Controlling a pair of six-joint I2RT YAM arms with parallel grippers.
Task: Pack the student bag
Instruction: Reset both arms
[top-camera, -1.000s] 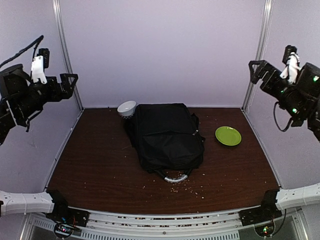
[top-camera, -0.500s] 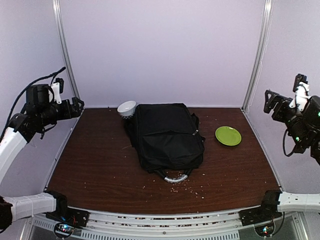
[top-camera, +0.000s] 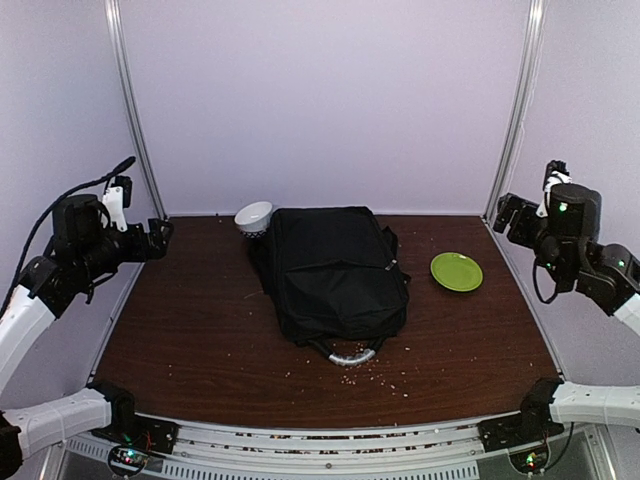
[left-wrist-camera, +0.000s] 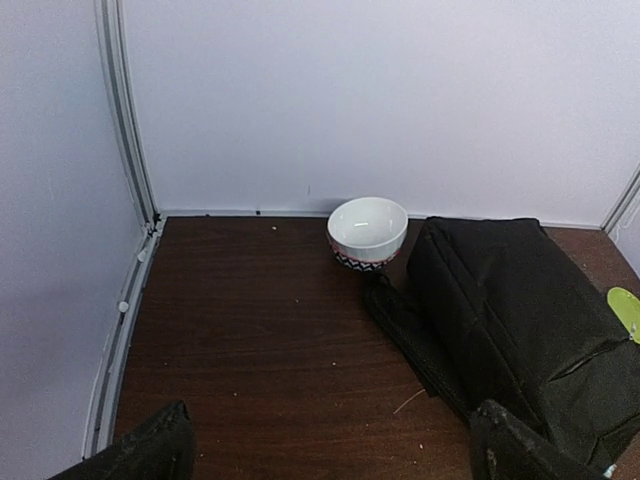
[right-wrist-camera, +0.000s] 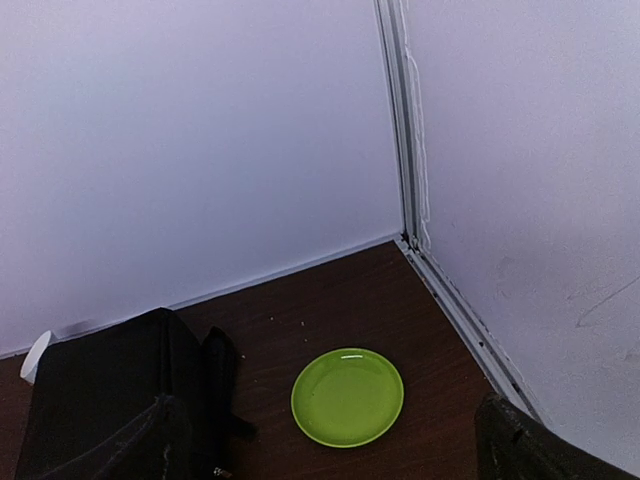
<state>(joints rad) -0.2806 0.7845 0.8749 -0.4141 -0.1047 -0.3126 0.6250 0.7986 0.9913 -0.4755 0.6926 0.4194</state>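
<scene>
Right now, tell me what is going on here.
Nothing is being handled. The student bag lies untouched in the middle. The left gripper and right gripper hover open and empty at the sides. A white bowl sits by the bag's far left corner; a green plate lies apart on its right.

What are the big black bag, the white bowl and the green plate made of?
The student bag looks like soft matte black fabric: it sags and creases. The white bowl seems glazed ceramic, glossy with a patterned band near its base, though it could be plastic. The green plate looks like smooth, slightly shiny plastic, but I can't be sure.
</scene>
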